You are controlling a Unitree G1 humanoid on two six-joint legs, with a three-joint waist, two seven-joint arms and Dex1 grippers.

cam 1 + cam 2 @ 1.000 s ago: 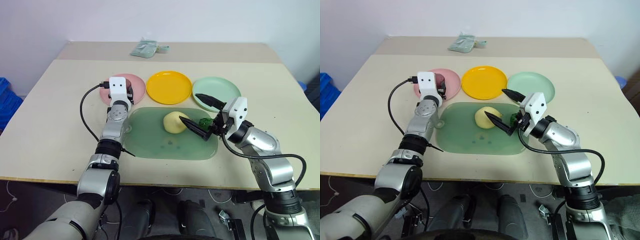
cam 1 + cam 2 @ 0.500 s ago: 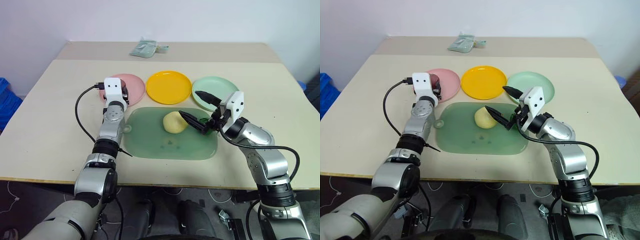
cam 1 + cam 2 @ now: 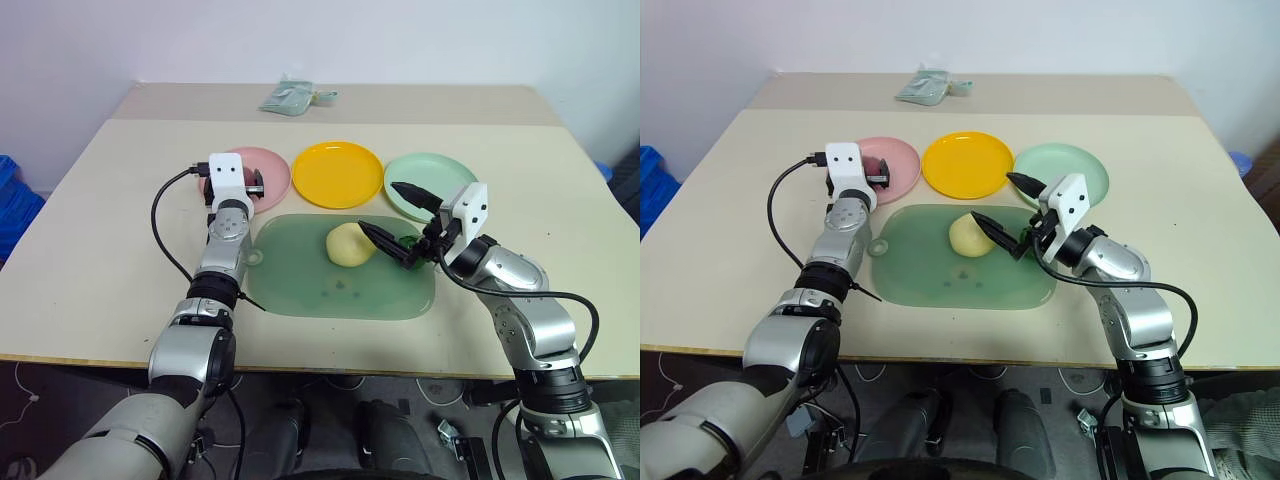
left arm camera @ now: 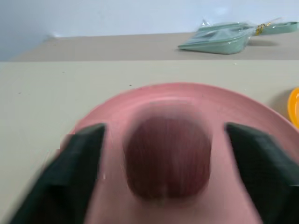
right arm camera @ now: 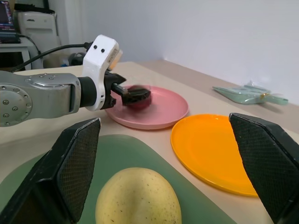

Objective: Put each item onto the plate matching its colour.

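Observation:
My left gripper (image 4: pixel 164 129) hangs open over the pink plate (image 3: pixel 274 163). The dark red-purple round item (image 4: pixel 166 156) lies on that plate between its fingers (image 4: pixel 77 172), apart from both. My right gripper (image 3: pixel 379 208) is open well above the green tray (image 3: pixel 300 282), its fingers (image 5: pixel 77 161) pointing at the pale yellow pear-shaped item (image 3: pixel 349 245) lying there. The bumpy dark green item (image 3: pixel 408 242) sits on the tray right under this gripper, partly hidden. The yellow-orange plate (image 3: pixel 338 173) and the mint green plate (image 3: pixel 442 170) carry nothing.
A small grey-green packet (image 3: pixel 290 97) lies at the far side of the table. The three plates stand in a row behind the tray. Bare table top stretches to the left and right of them.
My left gripper has opened and let go of the dark red-purple item over the pink plate. The right gripper has stayed open near the pear.

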